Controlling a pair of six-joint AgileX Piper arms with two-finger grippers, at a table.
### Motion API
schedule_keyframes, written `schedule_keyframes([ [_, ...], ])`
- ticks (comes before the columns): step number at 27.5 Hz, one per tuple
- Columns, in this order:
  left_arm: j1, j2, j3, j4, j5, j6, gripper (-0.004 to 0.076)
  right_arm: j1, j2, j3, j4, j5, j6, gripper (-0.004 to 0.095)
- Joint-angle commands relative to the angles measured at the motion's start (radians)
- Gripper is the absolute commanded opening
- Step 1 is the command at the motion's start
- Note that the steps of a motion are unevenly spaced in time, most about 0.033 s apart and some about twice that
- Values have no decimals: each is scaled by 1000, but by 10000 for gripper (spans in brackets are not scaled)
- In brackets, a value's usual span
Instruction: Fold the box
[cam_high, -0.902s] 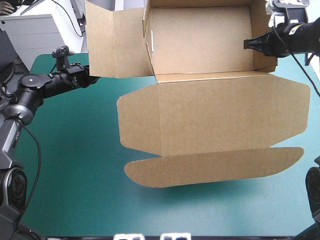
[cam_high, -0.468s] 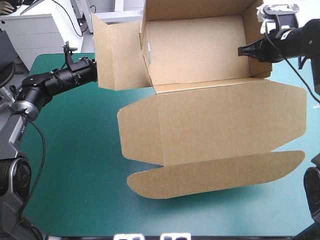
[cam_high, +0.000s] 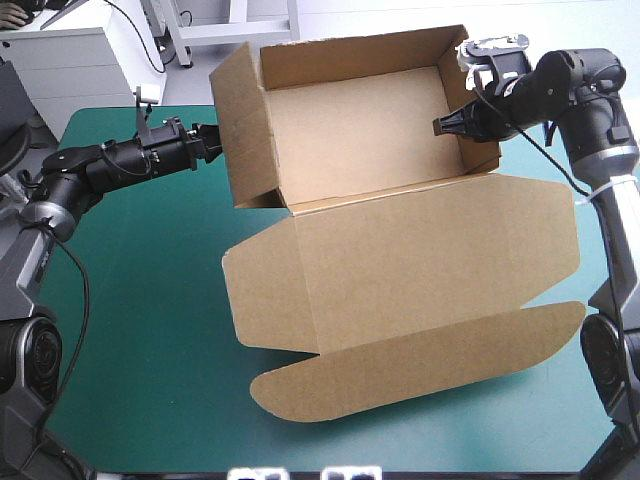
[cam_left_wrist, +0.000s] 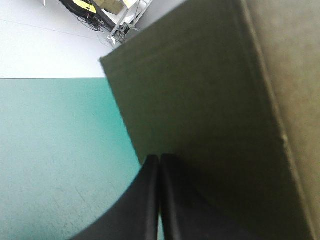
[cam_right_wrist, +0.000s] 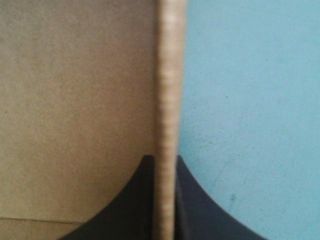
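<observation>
The brown box (cam_high: 350, 135) stands as an open tray at the table's far middle, slightly turned. Its lid (cam_high: 430, 260) lies flat toward the front, ending in a long rounded flap (cam_high: 420, 355). My left gripper (cam_high: 208, 140) is shut, its tip against the outside of the box's left wall (cam_high: 240, 130). In the left wrist view the closed fingertips (cam_left_wrist: 159, 159) touch that wall (cam_left_wrist: 200, 100). My right gripper (cam_high: 440, 127) is shut on the right wall. In the right wrist view the wall's edge (cam_right_wrist: 169, 75) runs between the fingers (cam_right_wrist: 165, 160).
Bare teal-green cover (cam_high: 140, 300) shows to the left of the box and in a strip along the front edge. The lid's right corner reaches close to the table's right edge (cam_high: 600, 330). Cover also lies beside each gripper (cam_left_wrist: 50, 140) (cam_right_wrist: 250, 100).
The box has shifted left and turned a little. Its left flap, spread outward earlier, now stands upright as a wall, with my left gripper following it in. My right gripper moved left with the right wall.
</observation>
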Motion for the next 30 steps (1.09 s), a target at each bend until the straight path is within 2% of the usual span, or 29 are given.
schedule_keyframes([
  [1,-3,-83,-31,-166,111,-14,-9,9,-34,-26,-2,-74,10,-17],
  [9,-3,-137,-31,-118,111,-47,15,9,-10,-26,6,-94,12,-17],
  [12,-3,-140,-31,-73,111,-69,111,9,-10,-26,6,-94,12,-17],
  [17,-3,-142,-31,-41,111,-126,350,9,-10,-26,0,-96,4,-16],
  [18,-3,-142,-31,-41,111,-130,372,9,-10,-26,-2,-97,4,-16],
  [22,-3,-142,-31,-33,111,-155,379,15,-10,-26,-5,-99,4,-13],
  [25,-3,-144,-33,-31,87,-202,379,34,-10,-26,-54,-99,19,-12],
  [27,-5,-144,-72,87,25,-307,379,64,-10,-26,-126,-99,54,-12],
  [28,-24,-144,-124,234,-14,-389,378,84,-10,-26,-154,-104,73,-12],
  [30,-62,-146,-182,362,-55,-451,378,109,-10,-26,-167,-119,93,-12],
])
